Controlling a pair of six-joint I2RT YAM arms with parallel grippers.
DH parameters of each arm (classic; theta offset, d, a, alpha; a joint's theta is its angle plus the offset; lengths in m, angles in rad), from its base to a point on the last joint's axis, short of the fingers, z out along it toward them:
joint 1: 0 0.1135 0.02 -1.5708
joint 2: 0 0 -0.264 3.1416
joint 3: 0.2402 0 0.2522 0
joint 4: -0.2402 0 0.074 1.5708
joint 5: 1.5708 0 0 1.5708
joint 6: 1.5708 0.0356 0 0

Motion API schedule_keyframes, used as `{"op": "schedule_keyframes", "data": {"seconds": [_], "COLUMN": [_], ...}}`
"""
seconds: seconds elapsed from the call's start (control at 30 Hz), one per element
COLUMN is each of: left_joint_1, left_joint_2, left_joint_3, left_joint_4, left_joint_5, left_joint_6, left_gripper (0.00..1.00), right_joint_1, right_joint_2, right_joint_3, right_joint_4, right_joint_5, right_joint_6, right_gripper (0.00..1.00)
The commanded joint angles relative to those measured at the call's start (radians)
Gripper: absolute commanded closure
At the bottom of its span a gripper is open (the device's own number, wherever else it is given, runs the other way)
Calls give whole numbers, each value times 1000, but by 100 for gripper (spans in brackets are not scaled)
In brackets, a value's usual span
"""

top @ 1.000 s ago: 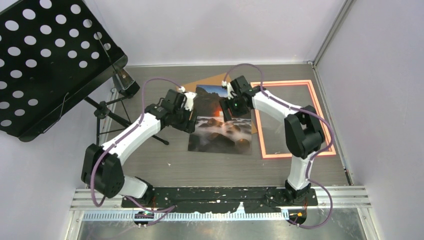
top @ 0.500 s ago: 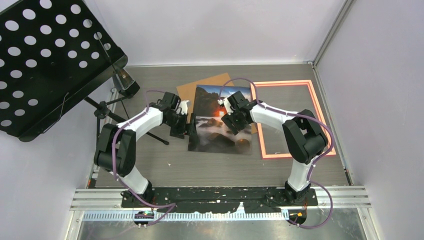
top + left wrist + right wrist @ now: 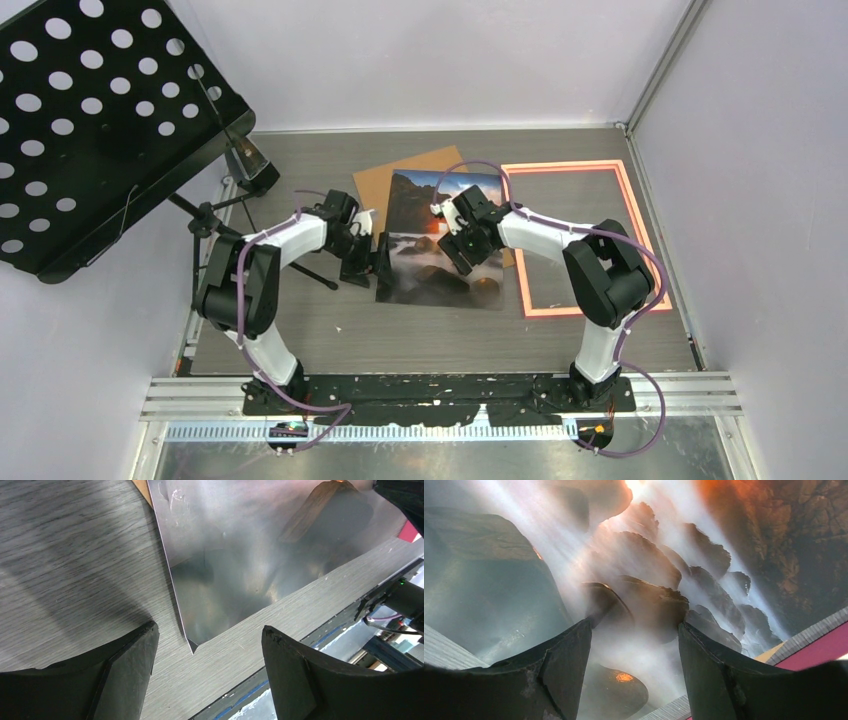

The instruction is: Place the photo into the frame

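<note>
This is a robot lab's enclosed test cell. Plain lilac walls (image 3: 430, 60) box in a grey wood-grain surface (image 3: 420, 335). The left arm (image 3: 285, 240) and right arm (image 3: 545, 225) are bolted to an aluminium rail (image 3: 700, 395) along the bottom, trailing purple cables (image 3: 652, 265). A black perforated music stand (image 3: 90, 120) fills the upper left.

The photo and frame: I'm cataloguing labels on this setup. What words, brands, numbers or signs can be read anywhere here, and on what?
No text can be read in any view.
photo: only sea, rocks and sunset, no caption.
frame: plain pink-orange, no marking.
music stand: only holes, no label.
small lit board at the near rail: too small to tell.
</note>
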Motion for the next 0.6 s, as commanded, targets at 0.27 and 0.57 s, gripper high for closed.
{"op": "schedule_keyframes", "data": {"seconds": [0.27,0.57], "left_joint_1": [12,44], "left_joint_2": [127,116], "left_joint_3": [-82,-120], "left_joint_4": [41,110], "left_joint_5": [130,254], "left_joint_6": [-4,-41], "left_gripper": [21,26], "right_joint_1": [10,10], "right_joint_2": [9,25], "right_joint_3": [-15,-15], "right_joint_4": [11,13], "right_joint_5": [-144,-165], "right_joint_6": [-8,-8], "right_gripper": [31,31]}}
